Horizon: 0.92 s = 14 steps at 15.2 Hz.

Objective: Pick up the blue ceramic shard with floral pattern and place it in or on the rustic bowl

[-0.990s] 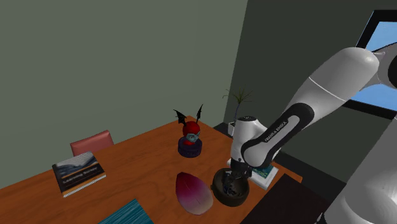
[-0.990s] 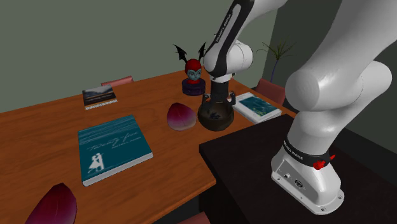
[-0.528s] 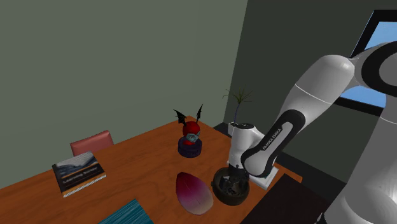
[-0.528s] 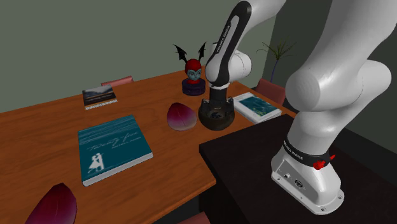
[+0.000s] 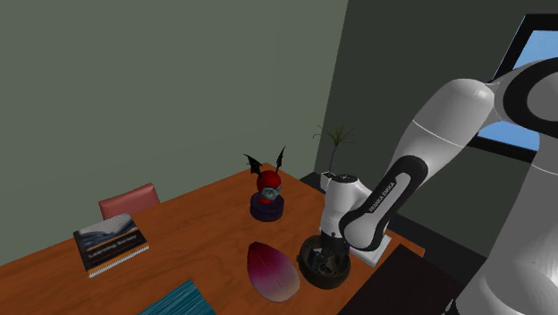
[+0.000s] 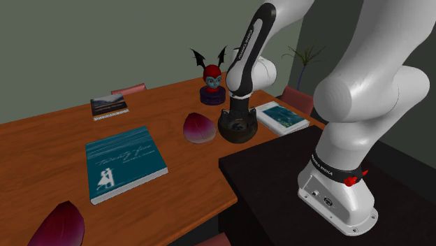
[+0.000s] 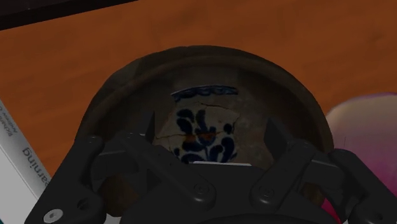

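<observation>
Beyond one finger lies the edge of a book (image 7: 18, 159). The bowl (image 7: 111, 95) rings the claw (image 7: 212, 127), whose fingers (image 7: 151, 127) stand wide apart and grip nothing. Between them the shard (image 7: 202, 108) lies flat on the bowl's floor, with neither finger pressing it. Beyond the other finger sits a pink petal (image 7: 366, 121). A second ago the claw hung above the bowl. Half a second ago it had dropped in, and it has barely moved since. I judge the shard delivered, with only withdrawal left.

Hand (image 6: 238, 117) low over the dark bowl (image 6: 230, 134), perhaps inside it
</observation>
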Tool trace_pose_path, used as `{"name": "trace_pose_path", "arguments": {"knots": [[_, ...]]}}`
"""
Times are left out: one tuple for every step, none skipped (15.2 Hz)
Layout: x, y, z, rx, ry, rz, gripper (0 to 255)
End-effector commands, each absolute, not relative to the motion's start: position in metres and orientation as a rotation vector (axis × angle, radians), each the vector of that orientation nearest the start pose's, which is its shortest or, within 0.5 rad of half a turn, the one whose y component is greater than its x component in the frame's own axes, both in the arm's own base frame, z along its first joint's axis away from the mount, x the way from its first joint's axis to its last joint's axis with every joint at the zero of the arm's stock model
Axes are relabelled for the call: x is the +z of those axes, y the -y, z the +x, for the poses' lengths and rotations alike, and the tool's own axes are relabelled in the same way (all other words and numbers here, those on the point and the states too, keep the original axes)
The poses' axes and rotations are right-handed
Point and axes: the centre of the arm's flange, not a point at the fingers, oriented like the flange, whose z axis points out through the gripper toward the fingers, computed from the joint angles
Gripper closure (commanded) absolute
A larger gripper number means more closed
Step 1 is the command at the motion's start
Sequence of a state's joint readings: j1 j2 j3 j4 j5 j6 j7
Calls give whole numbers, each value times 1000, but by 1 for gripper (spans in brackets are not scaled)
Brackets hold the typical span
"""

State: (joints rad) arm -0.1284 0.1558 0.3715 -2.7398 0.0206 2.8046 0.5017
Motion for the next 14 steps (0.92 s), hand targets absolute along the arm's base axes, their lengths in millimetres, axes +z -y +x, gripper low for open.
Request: {"name": "trace_pose_path", "arguments": {"knots": [[160, -95, 361, 209, -441, -3083, 255], [161, -94, 365, 209, -441, -3082, 255], [162, -92, 367, 210, -441, -3082, 255], [164, -94, 368, 210, -441, -3083, 255], [165, -94, 368, 210, -441, -3082, 255], [165, -91, 368, 210, -441, -3082, 255], [166, -91, 369, 210, -441, -3082, 255], [166, -91, 369, 209, -441, -3082, 255], [160, -98, 363, 209, -441, -3083, 255], [166, -98, 363, 209, -441, -3083, 255], [171, -98, 363, 209, -441, -3083, 255], [176, -98, 363, 209, -441, -3083, 255], [181, -98, 363, 209, -441, -3083, 255], [187, -98, 363, 209, -441, -3083, 255]]}}
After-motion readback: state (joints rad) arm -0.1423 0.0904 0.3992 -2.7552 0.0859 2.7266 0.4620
